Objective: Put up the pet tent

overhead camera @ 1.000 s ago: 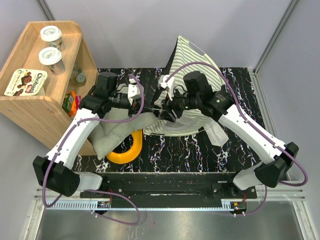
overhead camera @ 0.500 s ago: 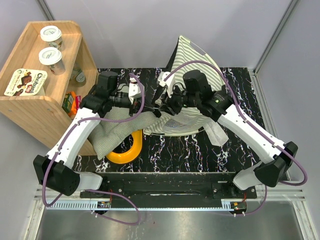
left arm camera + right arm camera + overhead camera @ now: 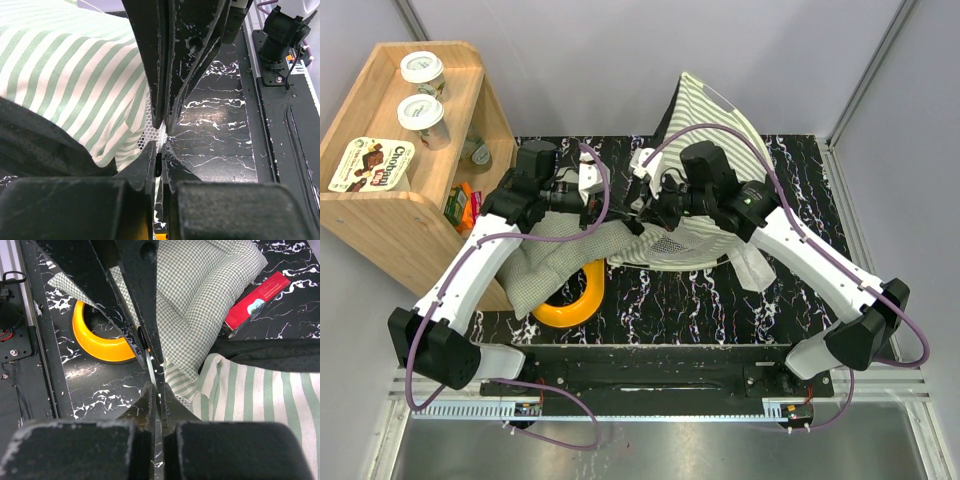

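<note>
The pet tent (image 3: 715,120) is green-and-white striped fabric, standing partly raised at the back middle of the table, with its lower part slumped toward the front. The stripes also fill the left of the left wrist view, pet tent (image 3: 65,75), and the right of the right wrist view, pet tent (image 3: 260,390). My two grippers meet tip to tip at the tent's left edge. The left gripper (image 3: 622,218) (image 3: 160,152) is shut on a thin pole. The right gripper (image 3: 645,215) (image 3: 158,392) is shut on the same thin pale pole (image 3: 151,371).
A small-checked green cushion (image 3: 545,265) (image 3: 200,290) lies left of the tent, over a yellow ring-shaped bowl (image 3: 575,300) (image 3: 97,335). A red packet (image 3: 255,300) lies beside the cushion. A wooden shelf (image 3: 380,200) with cups and a box stands at the left edge.
The right gripper has closed its jaws onto the pole and shifted slightly. The left gripper has stayed shut in place.
</note>
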`<state>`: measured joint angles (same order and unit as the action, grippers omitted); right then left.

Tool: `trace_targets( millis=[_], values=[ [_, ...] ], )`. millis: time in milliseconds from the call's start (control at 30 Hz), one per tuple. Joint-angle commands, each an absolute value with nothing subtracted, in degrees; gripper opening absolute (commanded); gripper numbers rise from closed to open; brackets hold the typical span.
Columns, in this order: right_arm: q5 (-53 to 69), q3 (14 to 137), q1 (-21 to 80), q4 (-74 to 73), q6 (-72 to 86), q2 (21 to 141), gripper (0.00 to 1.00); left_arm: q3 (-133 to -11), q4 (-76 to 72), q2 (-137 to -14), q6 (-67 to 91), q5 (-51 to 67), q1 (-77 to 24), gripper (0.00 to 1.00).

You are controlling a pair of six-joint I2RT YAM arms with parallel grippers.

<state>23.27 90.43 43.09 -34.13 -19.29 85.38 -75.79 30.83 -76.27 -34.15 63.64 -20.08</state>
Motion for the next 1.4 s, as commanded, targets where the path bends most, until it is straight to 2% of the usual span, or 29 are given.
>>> trace_targets(
  millis=[0, 67, 100, 200, 300, 400, 733, 933, 1000, 1067, 1100, 1300, 1367],
  values=[
    [20.66, 91.76, 43.33, -35.06, -20.04, 84.91, 0.0, -77.61, 29.71, -76.73, -33.49, 61.44, -20.3, 0.09],
    [20.65, 90.27, 43.16, -34.72, -20.65, 83.33, 0.0, -77.0, 28.75, -76.38, -34.19, 61.43, -19.69, 0.4],
    [20.83, 89.65, 43.15, -34.54, -20.65, 82.89, 0.0, -76.38, 27.26, -76.2, -34.54, 61.87, -18.9, 0.49],
    [21.35, 89.82, 43.24, -34.8, -20.57, 82.79, 0.0, -73.92, 20.5, -76.11, -33.23, 63.28, -16.62, 0.57],
    [22.49, 90.35, 43.07, -35.24, -20.74, 82.79, 0.0, -72.34, 18.11, -76.46, -34.97, 61.97, -16.08, 0.6],
    [24.07, 90.53, 42.98, -35.86, -21.18, 82.36, 0.0, -68.31, 8.91, -77.69, -33.06, 61.0, -16.08, 0.64],
    [26.98, 89.21, 42.01, -36.21, -20.66, 80.51, 0.0, -65.74, -15.54, -88.41, -22.25, 62.67, -21.35, 0.65],
    [27.86, 89.82, 41.57, -36.91, -20.83, 80.51, 0.0, -67.41, -17.05, -91.4, -21.8, 62.05, -22.85, 0.64],
    [27.95, 89.82, 41.4, -36.83, -20.92, 80.68, 0.0, -67.94, -16.96, -91.84, -21.45, 62.93, -23.11, 0.62],
    [28.3, 89.82, 41.22, -36.83, -20.83, 80.6, 0.0, -67.94, -16.88, -92.02, -21.36, 63.46, -23.29, 0.52],
    [28.47, 89.65, 41.13, -36.83, -20.74, 80.6, 0.0, -67.77, -16.88, -91.93, -21.36, 63.54, -23.38, 0.51],
    [29.0, 89.47, 40.61, -37.35, -20.66, 80.25, 0.0, -68.38, -16.62, -91.67, -22.58, 63.11, -23.38, 0.54],
    [29.09, 89.39, 40.52, -37.35, -20.65, 79.98, 0.0, -68.82, -15.65, -91.93, -23.12, 63.89, -23.47, 0.5]
  ],
)
